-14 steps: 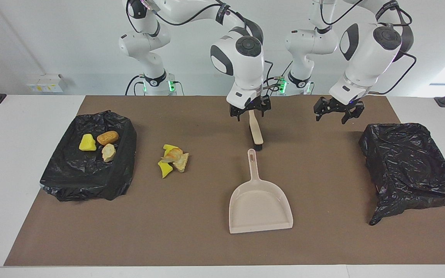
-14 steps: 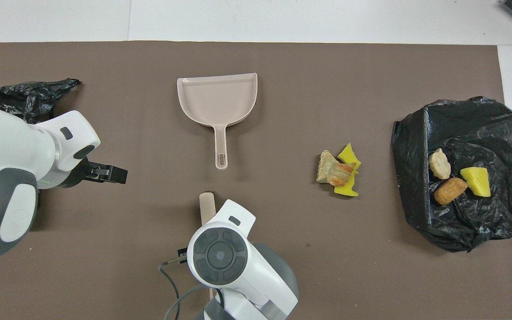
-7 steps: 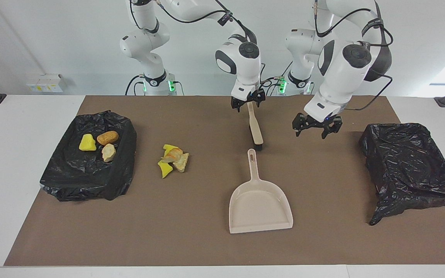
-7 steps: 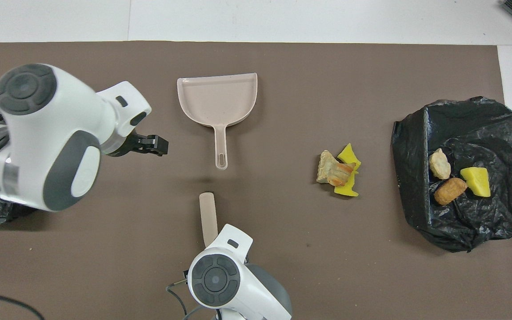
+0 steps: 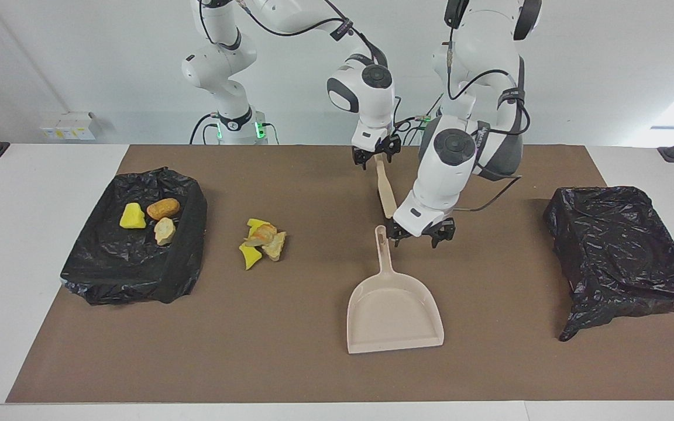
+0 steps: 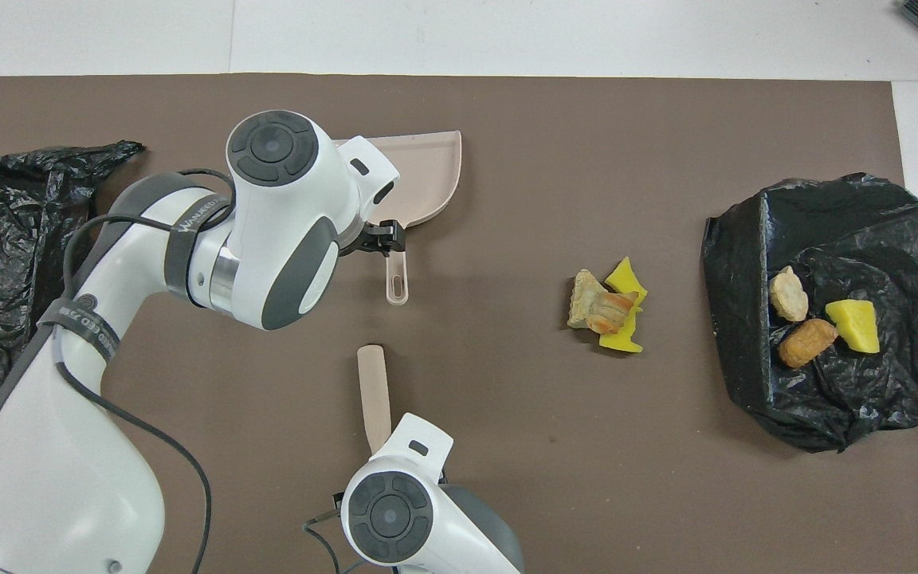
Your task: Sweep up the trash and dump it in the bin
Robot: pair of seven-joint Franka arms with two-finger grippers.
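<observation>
Now right gripper [image 5: 377,158] at brush [image 5: 386,195] — left gripper [image 5: 420,233] beside dustpan [image 5: 392,304].

One dustpan [image 5: 394,310], one brush [image 5: 385,186], two black-bagged bins [image 5: 132,257] [image 5: 621,251], three scraps [image 5: 148,219] inside one, a small heap of scraps [image 5: 262,241] loose.

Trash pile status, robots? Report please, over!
Right gripper at brush handle. Left gripper open, by dustpan handle. Trash pile unswept. Nothing in the way.
</observation>
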